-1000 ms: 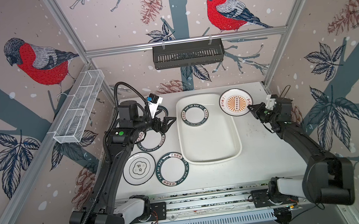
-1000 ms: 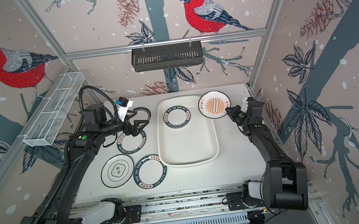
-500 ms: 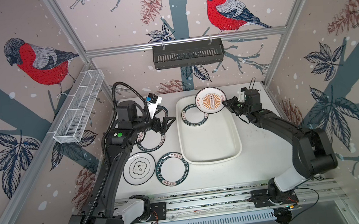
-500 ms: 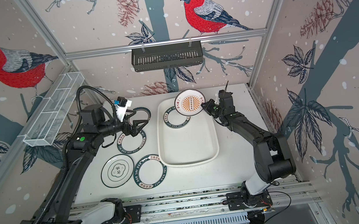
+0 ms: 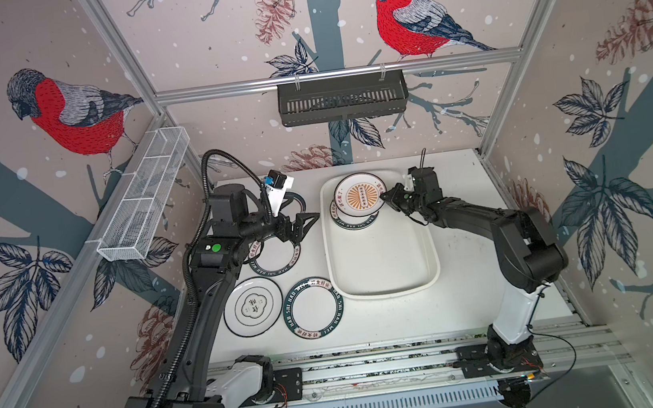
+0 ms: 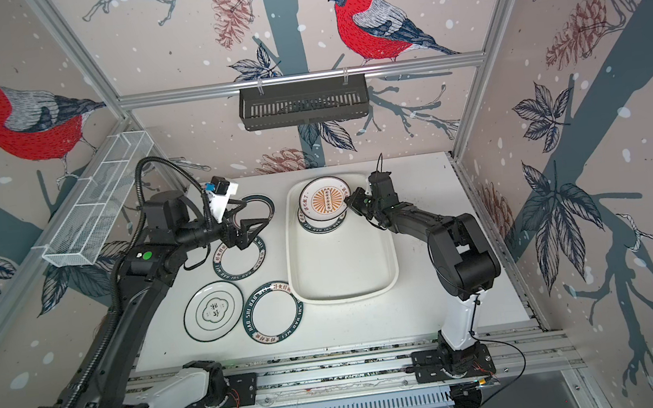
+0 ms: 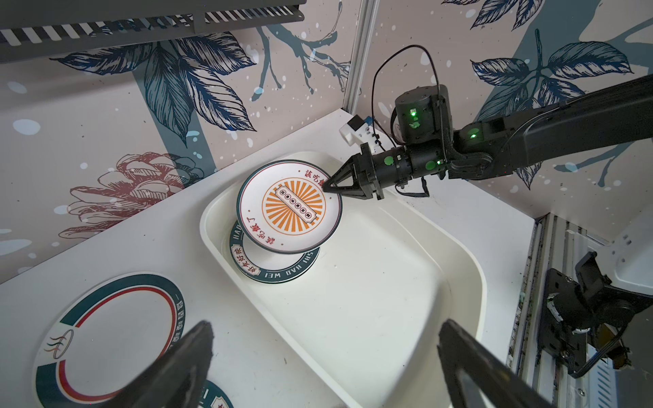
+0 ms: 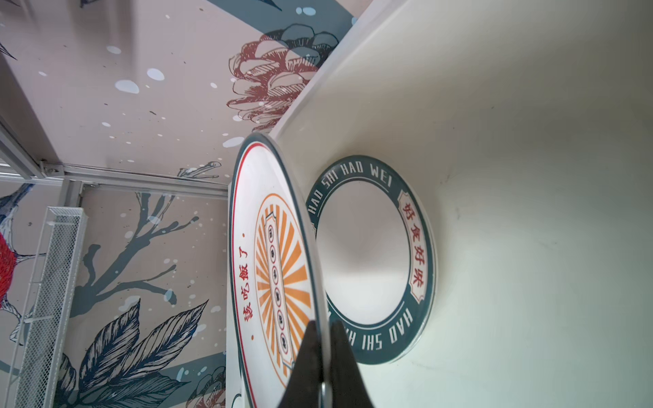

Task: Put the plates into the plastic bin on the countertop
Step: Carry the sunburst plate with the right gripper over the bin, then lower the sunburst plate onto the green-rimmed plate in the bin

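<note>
the right gripper (image 5: 383, 197) is pinching the right edge of the sunburst plate (image 5: 361, 197), which is hanging nearly flat just above the green-rimmed plate (image 5: 354, 223) at the far end of the plastic bin (image 5: 386, 265). the left gripper (image 5: 307, 225) is hovering wide open, left of it.
</note>
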Available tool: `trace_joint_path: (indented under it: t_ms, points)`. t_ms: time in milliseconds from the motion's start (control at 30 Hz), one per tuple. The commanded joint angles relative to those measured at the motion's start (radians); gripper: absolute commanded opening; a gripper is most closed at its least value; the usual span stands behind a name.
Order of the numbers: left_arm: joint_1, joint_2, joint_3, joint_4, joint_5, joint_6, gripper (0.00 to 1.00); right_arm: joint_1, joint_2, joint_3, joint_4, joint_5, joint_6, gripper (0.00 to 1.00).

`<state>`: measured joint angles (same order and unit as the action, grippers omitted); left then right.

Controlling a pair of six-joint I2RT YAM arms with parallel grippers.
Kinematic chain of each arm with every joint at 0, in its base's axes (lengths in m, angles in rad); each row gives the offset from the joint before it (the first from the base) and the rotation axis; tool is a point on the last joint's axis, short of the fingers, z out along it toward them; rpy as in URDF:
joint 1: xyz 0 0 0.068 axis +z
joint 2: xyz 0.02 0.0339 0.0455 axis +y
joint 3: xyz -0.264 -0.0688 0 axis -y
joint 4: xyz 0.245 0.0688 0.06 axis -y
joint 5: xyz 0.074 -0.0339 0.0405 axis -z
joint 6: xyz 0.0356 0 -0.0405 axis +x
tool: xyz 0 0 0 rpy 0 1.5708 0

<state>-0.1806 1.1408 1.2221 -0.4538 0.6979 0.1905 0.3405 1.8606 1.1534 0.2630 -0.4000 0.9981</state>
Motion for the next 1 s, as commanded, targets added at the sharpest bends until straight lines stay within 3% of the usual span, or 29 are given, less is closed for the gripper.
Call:
trace_joint_path:
  t_ms: [0,567,967]
  points:
    - [0.0,-0.005,0.0,0.008,0.006,0.001,0.99,0.016,0.039,0.031,0.038,0.006,0.004,0.03]
    - [0.001,0.002,-0.005,0.015,0.012,0.001,0.99,0.037,0.192,0.154,-0.049,0.033,-0.033,0.04]
    - [0.0,0.005,-0.007,0.02,0.014,-0.002,0.98,0.034,0.207,0.167,-0.085,0.03,-0.055,0.11]
